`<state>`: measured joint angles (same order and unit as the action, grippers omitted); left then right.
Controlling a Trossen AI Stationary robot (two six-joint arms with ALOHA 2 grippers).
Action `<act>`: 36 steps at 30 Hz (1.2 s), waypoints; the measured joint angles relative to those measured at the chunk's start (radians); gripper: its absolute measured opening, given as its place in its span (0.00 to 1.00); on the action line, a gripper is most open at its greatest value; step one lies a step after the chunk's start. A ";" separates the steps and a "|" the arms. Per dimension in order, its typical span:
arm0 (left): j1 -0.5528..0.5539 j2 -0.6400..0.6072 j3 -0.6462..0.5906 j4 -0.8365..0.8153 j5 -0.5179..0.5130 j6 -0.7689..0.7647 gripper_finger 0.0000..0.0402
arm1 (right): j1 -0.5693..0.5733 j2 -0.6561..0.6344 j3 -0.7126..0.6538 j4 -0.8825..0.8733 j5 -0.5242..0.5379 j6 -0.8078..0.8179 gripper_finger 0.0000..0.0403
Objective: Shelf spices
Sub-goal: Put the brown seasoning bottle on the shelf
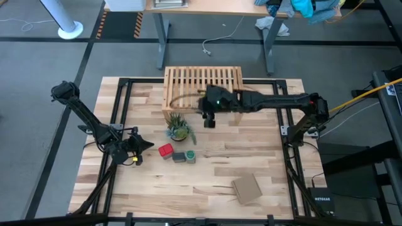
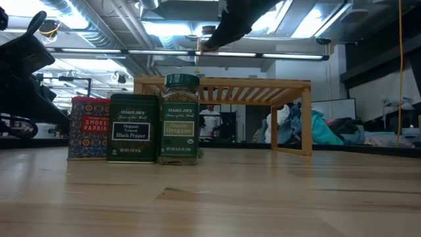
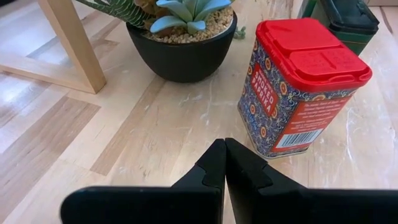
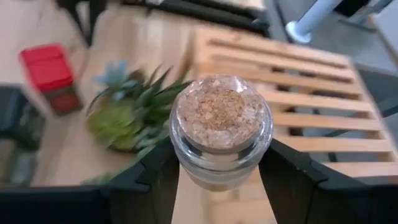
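Observation:
The light-wood slatted shelf (image 1: 202,86) stands at the table's far middle, and its legs show in the low view (image 2: 223,85). My right gripper (image 1: 209,119) hovers by the shelf's near edge, shut on a tiny clear jar with a cork stopper (image 4: 221,134). The red tin (image 1: 165,150), dark tin (image 1: 179,156) and green-capped jar (image 1: 190,157) stand upright in a row on the table. My left gripper (image 1: 141,145) is shut and empty, just left of the red tin (image 3: 298,81). My right gripper pinches the tiny jar by its glass body (image 4: 180,158), just below the corked neck, one finger (image 4: 155,177) on each side. The fingers come in at a slant, pointing left and partly down. The jar sits tilted with its cork top toward the wrist, lifted clear of the table.
A small potted plant (image 1: 178,129) stands between the shelf and the row of tins, close below the right gripper. A flat cardboard piece (image 1: 246,188) lies near the table's near right. Bare tabletop (image 1: 251,150) stretches right of the tins.

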<state>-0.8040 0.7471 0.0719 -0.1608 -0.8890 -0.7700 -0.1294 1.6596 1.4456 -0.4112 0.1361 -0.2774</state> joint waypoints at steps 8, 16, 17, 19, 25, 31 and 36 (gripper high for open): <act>0.000 0.000 0.000 0.000 0.000 0.000 0.01 | -0.104 0.007 0.000 0.194 -0.205 -0.011 0.48; 0.000 0.000 0.000 0.000 0.000 0.000 0.01 | -0.113 0.053 0.002 0.327 -0.305 -0.024 0.48; 0.000 0.001 0.000 0.000 0.000 0.000 0.01 | -0.113 0.066 0.002 0.341 -0.315 -0.024 0.48; 0.000 0.001 0.000 0.000 0.000 0.000 0.01 | -0.113 0.095 0.002 0.364 -0.328 -0.024 0.48; 0.000 0.002 0.000 0.000 0.000 0.000 0.01 | -0.123 0.169 0.001 0.431 -0.332 -0.044 0.48; 0.000 0.005 0.000 0.000 0.000 0.000 0.01 | -0.169 0.212 0.001 0.478 -0.398 -0.014 0.48; 0.000 0.005 0.000 0.000 0.000 0.000 0.01 | -0.194 0.230 0.001 0.487 -0.436 0.017 0.48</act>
<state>-0.8043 0.7517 0.0719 -0.1608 -0.8894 -0.7700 -0.3233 1.8896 1.4464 0.0762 -0.2999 -0.2608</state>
